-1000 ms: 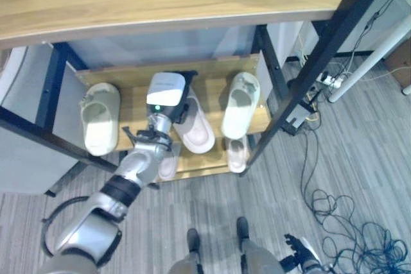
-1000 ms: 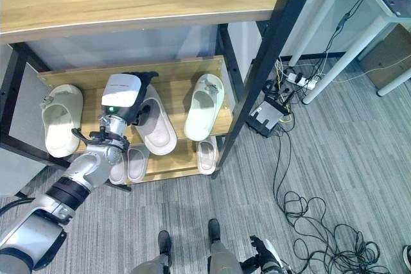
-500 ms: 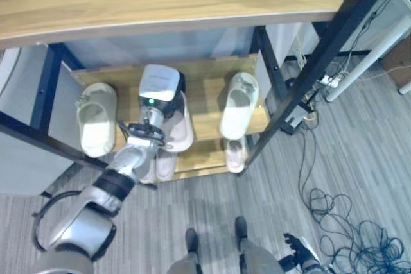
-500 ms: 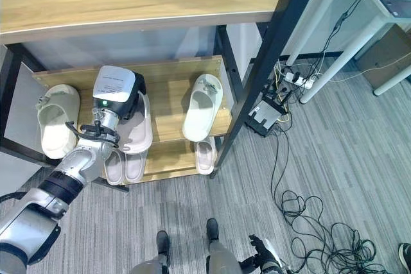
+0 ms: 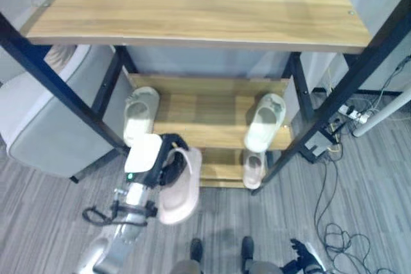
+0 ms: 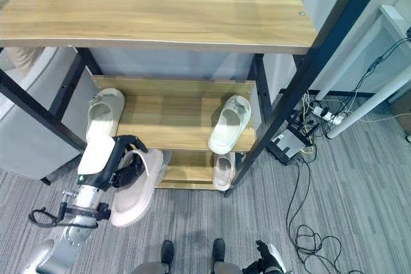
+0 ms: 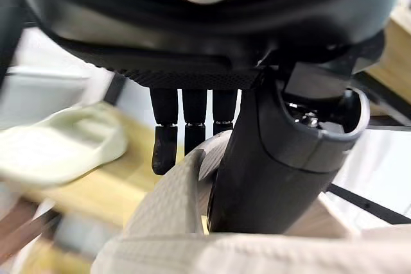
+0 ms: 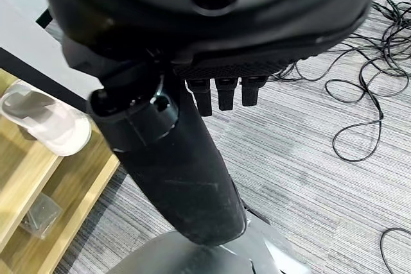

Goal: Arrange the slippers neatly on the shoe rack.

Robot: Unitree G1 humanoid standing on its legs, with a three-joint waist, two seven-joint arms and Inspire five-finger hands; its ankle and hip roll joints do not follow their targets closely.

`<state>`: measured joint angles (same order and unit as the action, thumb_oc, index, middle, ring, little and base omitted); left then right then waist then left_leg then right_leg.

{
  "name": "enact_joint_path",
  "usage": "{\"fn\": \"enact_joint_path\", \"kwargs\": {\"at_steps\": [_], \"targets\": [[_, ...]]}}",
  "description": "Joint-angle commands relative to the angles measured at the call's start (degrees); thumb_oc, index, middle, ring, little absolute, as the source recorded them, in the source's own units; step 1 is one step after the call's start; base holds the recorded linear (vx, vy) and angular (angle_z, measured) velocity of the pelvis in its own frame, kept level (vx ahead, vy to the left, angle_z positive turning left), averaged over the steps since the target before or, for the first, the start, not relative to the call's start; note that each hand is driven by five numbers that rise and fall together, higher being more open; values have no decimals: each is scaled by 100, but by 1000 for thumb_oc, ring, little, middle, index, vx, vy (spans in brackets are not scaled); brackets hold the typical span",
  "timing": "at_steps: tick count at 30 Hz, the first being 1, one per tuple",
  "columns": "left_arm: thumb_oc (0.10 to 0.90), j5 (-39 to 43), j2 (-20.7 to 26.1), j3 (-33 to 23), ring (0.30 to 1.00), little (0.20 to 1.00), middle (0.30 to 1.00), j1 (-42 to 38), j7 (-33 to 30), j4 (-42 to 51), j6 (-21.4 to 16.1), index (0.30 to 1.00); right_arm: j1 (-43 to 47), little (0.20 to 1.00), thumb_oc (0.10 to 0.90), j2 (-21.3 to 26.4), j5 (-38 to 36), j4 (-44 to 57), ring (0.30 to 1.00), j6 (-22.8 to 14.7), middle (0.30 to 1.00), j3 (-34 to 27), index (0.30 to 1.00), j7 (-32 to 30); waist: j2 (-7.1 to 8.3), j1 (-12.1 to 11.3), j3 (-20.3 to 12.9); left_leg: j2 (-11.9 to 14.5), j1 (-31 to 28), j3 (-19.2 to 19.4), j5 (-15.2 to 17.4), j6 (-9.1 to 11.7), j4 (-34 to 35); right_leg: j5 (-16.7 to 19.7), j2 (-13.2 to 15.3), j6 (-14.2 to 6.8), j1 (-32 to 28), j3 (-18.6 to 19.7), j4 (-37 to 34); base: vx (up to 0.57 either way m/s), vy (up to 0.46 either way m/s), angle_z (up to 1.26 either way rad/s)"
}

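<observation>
grey armchair [image 5: 45, 120], power strip [image 6: 319, 113], carpet [image 6: 359, 178]

The rack [image 6: 173, 126] has light wood-grain shelves on black posts. Two slippers [image 6: 103, 113] on it are pale cream; the held slipper [image 6: 135, 190] is pale pink. The left hand [image 6: 125, 170] is black. The carpet [image 6: 359, 184] is grey-striped.

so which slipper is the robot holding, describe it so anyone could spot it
Start at the wooden shoe rack with black posts, then look in front of its lower left corner. The pale pink slipper hangs there in the left hand; unlike its neighbours, it rests on no shelf.
</observation>
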<state>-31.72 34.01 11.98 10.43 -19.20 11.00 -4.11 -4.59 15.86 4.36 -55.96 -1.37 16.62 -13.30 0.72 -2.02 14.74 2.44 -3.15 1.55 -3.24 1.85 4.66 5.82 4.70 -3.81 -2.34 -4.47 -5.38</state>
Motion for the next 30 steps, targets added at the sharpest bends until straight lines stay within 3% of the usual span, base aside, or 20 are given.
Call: {"fn": "enact_joint_path", "kwargs": {"at_steps": [1,5,6,7,10,11,14,17,18,19,20,21,23,26,30], "targets": [[400,210,-149,77,300,300,300,-724,-86,207,-466,300,128,900,800,-105,-65,-110,900,-199,900,25,900,-60,-41,-66,-456,-95,-83,1,789,-140,-478,-756,165,-364,-250,-101,294,-20,-19,12],[400,173,-214,523,300,300,300,-948,5,-237,-438,300,124,900,800,-69,-132,-125,900,-209,900,45,900,-113,3,-75,-291,-96,86,-78,887,-136,-840,-793,152,-323,-229,-94,357,-38,-46,1],[400,85,-225,790,300,300,300,-1301,-257,-481,-518,300,229,900,800,-46,-233,-110,900,-276,900,122,900,-199,59,-60,11,-87,350,-153,1003,-126,-1202,-918,135,-296,-53,-63,662,-117,-61,3],[400,72,-235,823,300,300,300,-1363,-299,-545,-535,300,257,900,800,-53,-239,-124,900,-282,900,105,900,-202,56,-66,30,-85,400,-162,1036,-126,-1278,-951,135,-294,-11,-66,727,-212,-74,5],[400,-127,-322,1533,300,300,300,-2318,-679,-1332,-424,300,590,900,800,86,-395,-48,900,-345,900,239,900,-350,61,25,539,-26,1231,-216,1232,-160,-2148,-1284,87,-206,965,8,1956,-262,-50,9],[400,-337,-372,1848,300,300,300,-2726,-879,-1661,-295,300,648,900,800,157,-457,42,900,-397,900,283,900,-473,61,92,627,-14,1658,-259,1323,-180,-2602,-1429,89,-165,1402,22,2538,-190,-49,4],[400,-681,-543,2304,300,300,300,-3311,-1046,-2184,-105,300,738,900,800,271,-442,239,900,-444,900,356,900,-632,-5,209,707,20,2180,-282,1481,-201,-3140,-1644,153,-125,1976,74,3128,-114,-9,2],[400,-807,-781,2372,300,300,300,-3710,-1435,-2523,200,300,838,900,800,382,-8,653,900,-476,900,637,900,-881,-82,339,868,54,2782,-298,1703,-282,-3888,-1894,150,13,2615,140,3836,-107,8,-10],[400,-865,-885,2390,300,300,300,-3899,-1742,-2665,415,300,948,900,800,455,209,878,900,-481,900,749,900,-1119,-145,393,953,95,3143,-298,1911,-320,-4407,-2124,124,84,3043,195,4344,-100,12,-8],[400,-866,-890,2391,300,300,300,-3911,-1750,-2676,415,300,954,900,800,457,211,882,900,-478,900,746,900,-1121,-149,394,931,95,3201,-300,1888,-321,-4423,-2102,124,89,3097,195,4354,-89,21,-9],[400,-906,-949,2361,300,300,300,-4061,-2098,-2783,625,300,1031,900,800,526,435,1102,900,-484,900,761,900,-1407,-188,436,1031,155,3585,-307,2116,-386,-4966,-2286,111,121,3512,234,4831,-53,12,-15],[400,-905,-956,2365,300,300,300,-4073,-2106,-2796,625,300,1035,900,800,527,437,1103,900,-482,900,758,900,-1410,-196,433,1015,158,3631,-312,2135,-385,-5008,-2301,107,122,3554,234,4866,-81,37,-22],[400,-967,-971,2317,300,300,300,-4294,-2596,-2825,886,300,1253,900,800,572,702,1391,900,-474,900,796,900,-1821,-262,470,1145,210,4285,-313,2421,-488,-5776,-2536,29,144,4277,263,5567,-76,38,-17],[400,-1020,-881,2241,300,300,300,-4519,-2953,-2820,1134,300,1531,900,800,618,907,1572,900,-428,900,841,900,-2090,-325,461,1217,228,4909,-388,2831,-579,-6533,-2875,-36,141,4902,365,6231,15,35,-18],[400,-1037,-745,2153,300,300,300,-5076,-3316,-2877,1447,300,2097,900,800,736,1228,1519,900,-193,900,1038,900,-2202,-422,422,1328,244,5753,-447,3251,-728,-7631,-3160,-32,155,5738,462,7187,-41,38,-3]]}}
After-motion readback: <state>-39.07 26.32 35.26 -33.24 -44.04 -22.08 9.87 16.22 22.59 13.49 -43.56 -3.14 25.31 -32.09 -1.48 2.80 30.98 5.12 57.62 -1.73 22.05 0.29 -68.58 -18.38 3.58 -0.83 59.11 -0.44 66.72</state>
